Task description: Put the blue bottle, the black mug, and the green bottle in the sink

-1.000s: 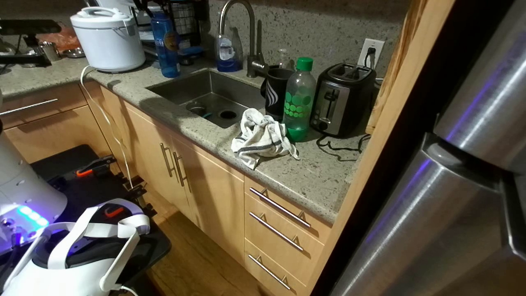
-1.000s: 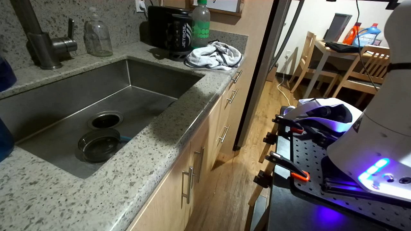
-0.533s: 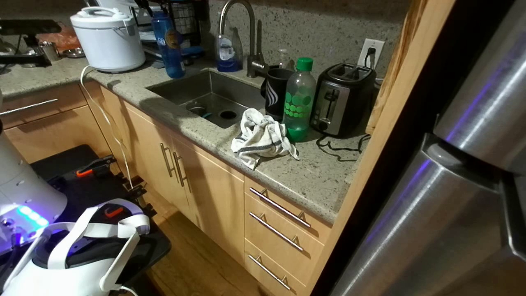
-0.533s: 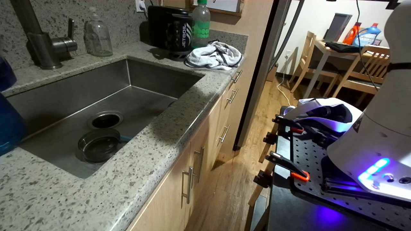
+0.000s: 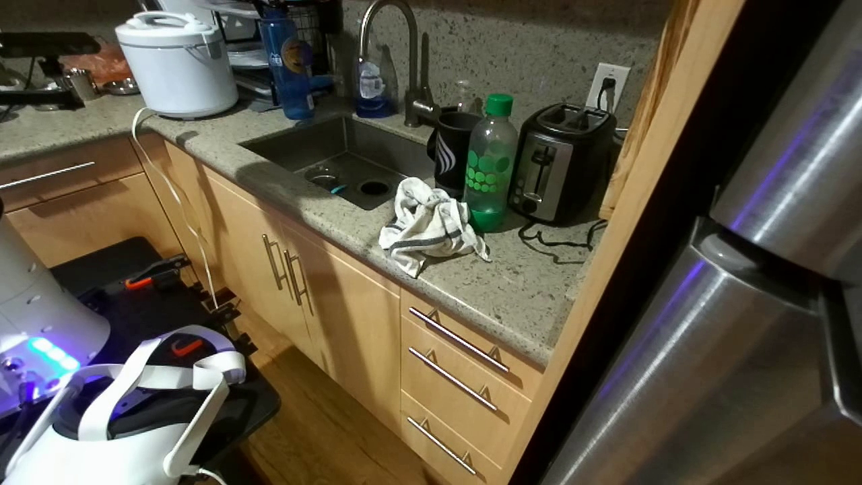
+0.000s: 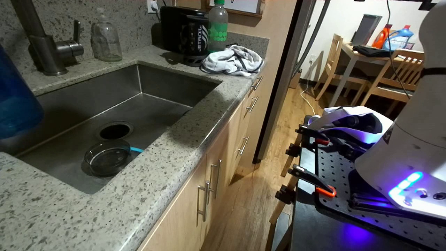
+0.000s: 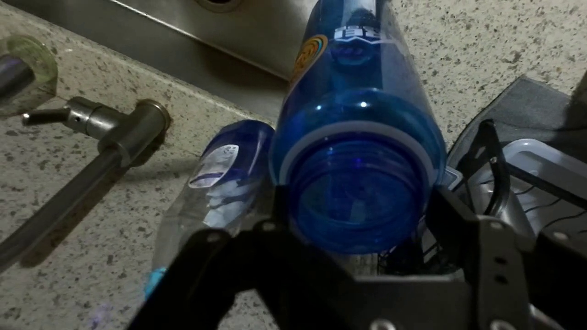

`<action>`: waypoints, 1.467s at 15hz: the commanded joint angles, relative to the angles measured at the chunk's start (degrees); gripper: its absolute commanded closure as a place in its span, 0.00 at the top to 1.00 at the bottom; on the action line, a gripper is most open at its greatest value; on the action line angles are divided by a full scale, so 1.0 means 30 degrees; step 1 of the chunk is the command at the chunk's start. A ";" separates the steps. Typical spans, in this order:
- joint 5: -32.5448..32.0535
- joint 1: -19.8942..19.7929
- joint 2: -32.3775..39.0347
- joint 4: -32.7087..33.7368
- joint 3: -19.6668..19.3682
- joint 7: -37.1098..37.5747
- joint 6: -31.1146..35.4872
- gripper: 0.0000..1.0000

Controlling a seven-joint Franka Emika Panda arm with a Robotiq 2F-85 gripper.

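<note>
Blue see-through plastic bottle hung by its neck near the grey metal sink

The black robot gripper pinched the bottle's slim neck from both sides. That was likely the easiest part to hold, and it let the fat body hang below, so the bottom could go in first.

In both exterior views the bottle was by the left end of the sink, and its bottom looked clear of the speckled stone counter. I could not tell if it was over the sink or just beside it. A clear bottle of blue liquid stood near and might get bumped.

At the right end, a tall black mug with white stripes and a clear bottle with green dots and a green cap stood upright side by side, likely waiting their turn. A round see-through dish sat in the sink, so a slow, soft set-down seemed wise.
</note>
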 commanded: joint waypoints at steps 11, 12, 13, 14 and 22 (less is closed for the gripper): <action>0.1607 -0.3365 -0.3433 -0.7016 -0.0211 0.0922 0.1593 0.50; 0.1572 -0.3441 -0.3728 -0.7524 -0.0279 0.1270 0.1662 0.50; 0.1917 -0.3002 -0.4014 -0.7889 -0.0966 0.1364 0.1704 0.50; 0.1984 -0.3061 -0.4259 -0.8321 -0.1026 0.1641 0.1917 0.50; 0.1404 -0.2574 -0.4316 -0.8930 -0.1403 0.3391 0.4710 0.50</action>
